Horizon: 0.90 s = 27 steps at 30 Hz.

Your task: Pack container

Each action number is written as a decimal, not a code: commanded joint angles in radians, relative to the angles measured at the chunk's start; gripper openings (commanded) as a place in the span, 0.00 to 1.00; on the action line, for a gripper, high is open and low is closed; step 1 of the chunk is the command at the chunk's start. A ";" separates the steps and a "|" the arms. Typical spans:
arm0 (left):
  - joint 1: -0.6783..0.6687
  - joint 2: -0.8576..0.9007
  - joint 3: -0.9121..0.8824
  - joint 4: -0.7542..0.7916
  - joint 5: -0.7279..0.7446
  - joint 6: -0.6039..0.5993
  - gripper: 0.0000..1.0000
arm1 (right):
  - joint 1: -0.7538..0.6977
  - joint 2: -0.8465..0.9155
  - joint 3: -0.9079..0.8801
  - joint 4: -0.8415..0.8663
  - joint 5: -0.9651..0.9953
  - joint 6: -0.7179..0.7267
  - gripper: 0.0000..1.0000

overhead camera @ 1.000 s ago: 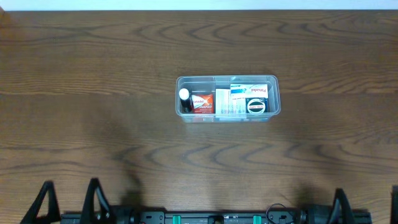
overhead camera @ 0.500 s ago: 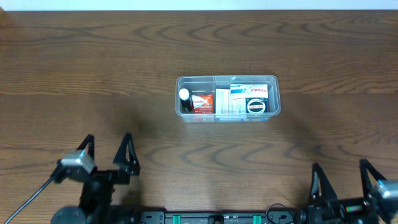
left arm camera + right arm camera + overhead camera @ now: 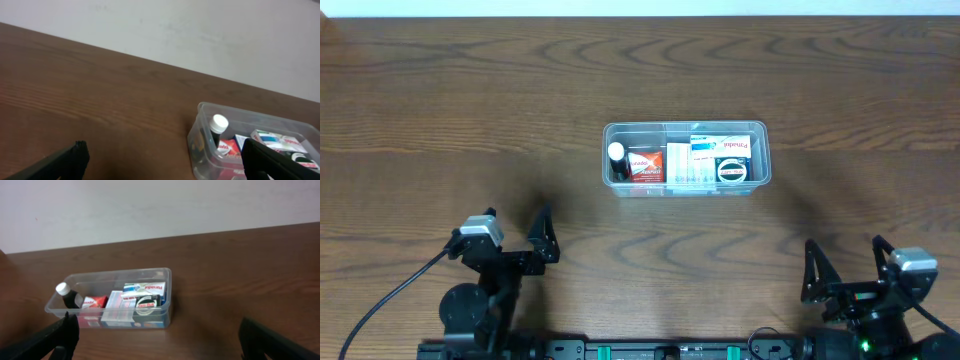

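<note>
The clear plastic container stands at the table's middle. It holds a small dark bottle with a white cap, a red packet, white and blue boxes and a round tin. It also shows in the left wrist view and the right wrist view. My left gripper is open and empty near the front left edge. My right gripper is open and empty near the front right edge. Both are well apart from the container.
The brown wooden table spreads round the container. A pale wall runs behind the table's far edge. A black cable trails from the left arm.
Both arms have come down from the front edge into view and moved forward toward the table's middle. Both grippers stay open. The container and its contents have not moved.
</note>
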 commanded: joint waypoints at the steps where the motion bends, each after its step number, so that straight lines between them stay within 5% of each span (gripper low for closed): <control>1: 0.000 -0.002 -0.039 0.023 0.013 0.032 0.98 | 0.008 0.005 -0.032 0.018 -0.008 -0.027 0.99; 13: 0.000 -0.001 -0.179 0.184 0.009 0.107 0.98 | 0.008 0.006 -0.108 0.122 -0.008 -0.026 0.99; 27: 0.000 0.001 -0.208 0.179 -0.057 0.148 0.98 | 0.008 0.006 -0.259 0.259 0.003 -0.027 0.99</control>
